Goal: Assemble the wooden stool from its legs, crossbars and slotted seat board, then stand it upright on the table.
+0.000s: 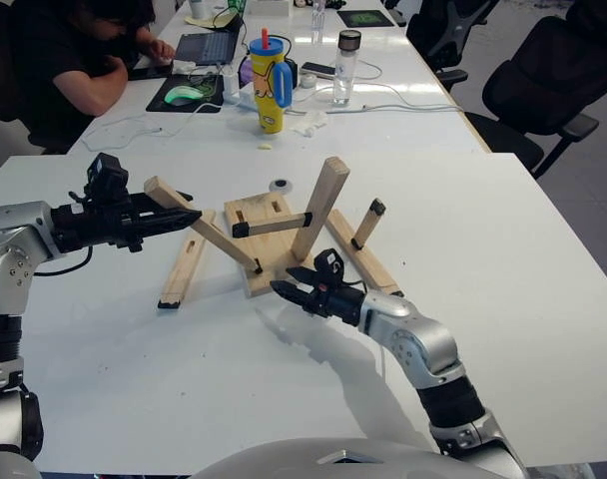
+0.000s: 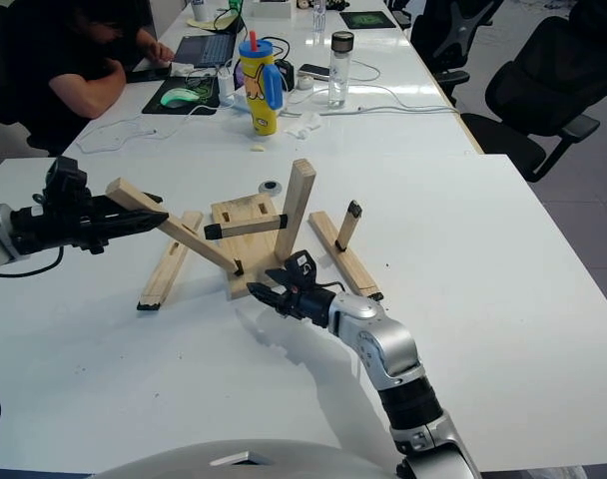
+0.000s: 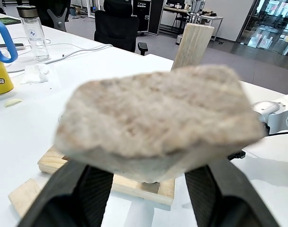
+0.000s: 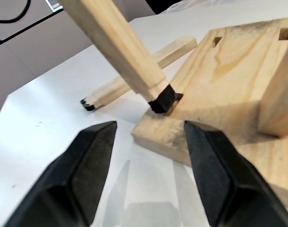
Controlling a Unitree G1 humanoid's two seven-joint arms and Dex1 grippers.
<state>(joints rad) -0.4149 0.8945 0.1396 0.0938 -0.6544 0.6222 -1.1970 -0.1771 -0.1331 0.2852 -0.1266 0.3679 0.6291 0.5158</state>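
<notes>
Seat board flat at frame centre. Left gripper clamped on slanted leg, black tip at board's lower-left slot. Right gripper half open, just below board's lower edge.

The two eye views look forward and down from head height over the white table. They share nearly the whole scene, with the slotted seat board central and a yellow cup at 12 o'clock. The left wrist view faces from 9 toward 3 o'clock, its held leg very near the lens. The right wrist view sits low and close at the board's 6 o'clock corner, facing 10 o'clock. Both wrist views share that board.
</notes>
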